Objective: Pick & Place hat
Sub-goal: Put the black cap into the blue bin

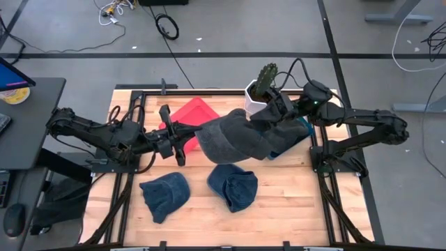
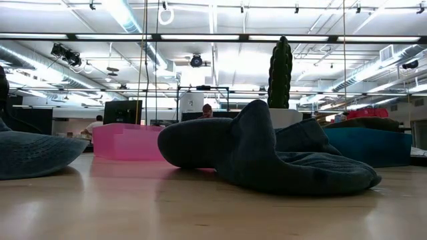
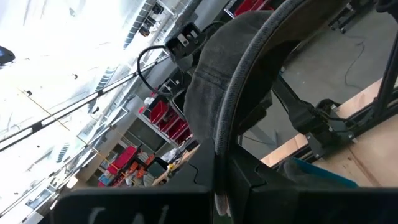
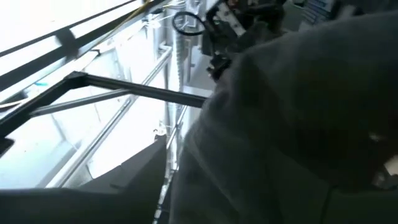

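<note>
The grey hat [image 1: 233,139] is held out by our left claw above the middle of the counter [image 1: 293,202], in front of the red tray [image 1: 195,111]. Our left claw [image 1: 182,141] is gripping its brim edge, clenched on the fabric, as the left wrist view is showing. Our right claw [image 1: 268,117] is closing on the hat's other end near the potted cactus [image 1: 266,80]. Two blue hats [image 1: 165,193] are lying on the wood nearer the front edge.
</note>
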